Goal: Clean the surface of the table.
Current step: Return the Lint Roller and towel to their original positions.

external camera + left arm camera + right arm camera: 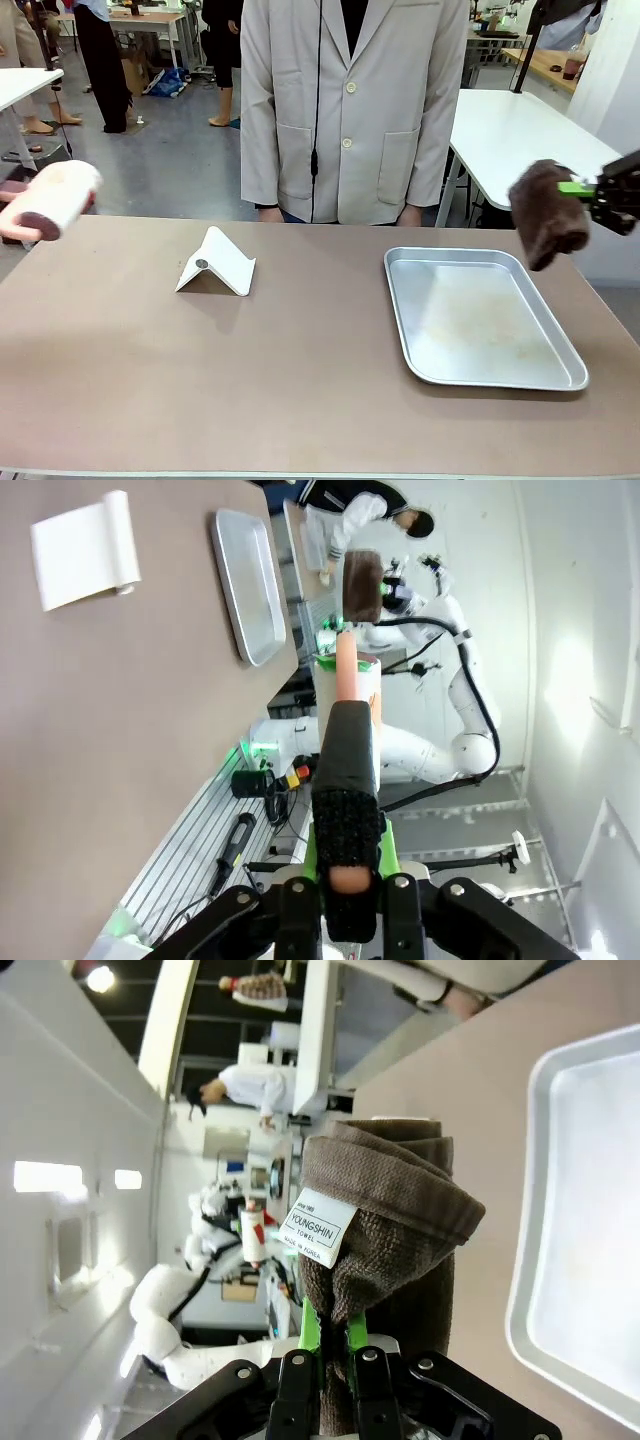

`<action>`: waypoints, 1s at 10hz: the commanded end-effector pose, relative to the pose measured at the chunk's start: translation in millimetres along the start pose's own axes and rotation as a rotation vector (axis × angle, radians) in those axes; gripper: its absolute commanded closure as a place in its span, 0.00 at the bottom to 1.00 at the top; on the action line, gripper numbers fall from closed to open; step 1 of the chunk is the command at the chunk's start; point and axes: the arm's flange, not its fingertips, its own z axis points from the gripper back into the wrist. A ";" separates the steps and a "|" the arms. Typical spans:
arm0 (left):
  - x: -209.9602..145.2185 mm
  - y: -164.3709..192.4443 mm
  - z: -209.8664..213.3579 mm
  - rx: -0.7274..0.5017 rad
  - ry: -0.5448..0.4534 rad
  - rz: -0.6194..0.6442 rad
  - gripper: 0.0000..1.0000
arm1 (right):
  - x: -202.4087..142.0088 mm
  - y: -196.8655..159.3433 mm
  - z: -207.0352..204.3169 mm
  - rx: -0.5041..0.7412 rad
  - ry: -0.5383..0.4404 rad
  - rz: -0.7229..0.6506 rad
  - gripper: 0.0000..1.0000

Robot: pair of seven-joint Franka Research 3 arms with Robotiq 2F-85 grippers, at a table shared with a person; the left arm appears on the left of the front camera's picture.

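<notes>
While both grippers hover off the matte taupe-brown table [300,380], wiping looks unstarted: right gripper [328,1360] clamps folded brown towel [385,1230]; left gripper [345,880] clamps pink-and-white roller [345,770].

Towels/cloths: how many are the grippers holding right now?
1. A brown towel hangs from the right gripper above the tray's far right corner; a pink-and-white roller sits in the left gripper at the table's far left edge.
</notes>
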 end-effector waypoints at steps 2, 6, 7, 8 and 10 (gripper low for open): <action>47.3 -23.4 -70.0 0.125 -0.025 0.046 0.78 | -5.8 24.9 -91.4 0.013 0.080 0.073 0.89; 92.9 -26.2 -150.3 0.247 -0.233 0.090 0.78 | -16.9 -1.3 -224.4 -0.002 0.155 0.027 0.89; 99.6 -17.1 -165.4 0.300 -0.226 0.076 0.78 | -16.4 -20.1 -250.7 -0.019 0.127 -0.004 0.89; 104.4 -7.3 -179.7 0.346 -0.243 0.065 0.78 | -14.9 -36.0 -269.7 -0.040 0.083 -0.038 0.89; 109.7 8.3 -201.6 0.424 -0.225 0.030 0.78 | -10.7 -57.5 -283.3 -0.070 0.070 -0.085 0.89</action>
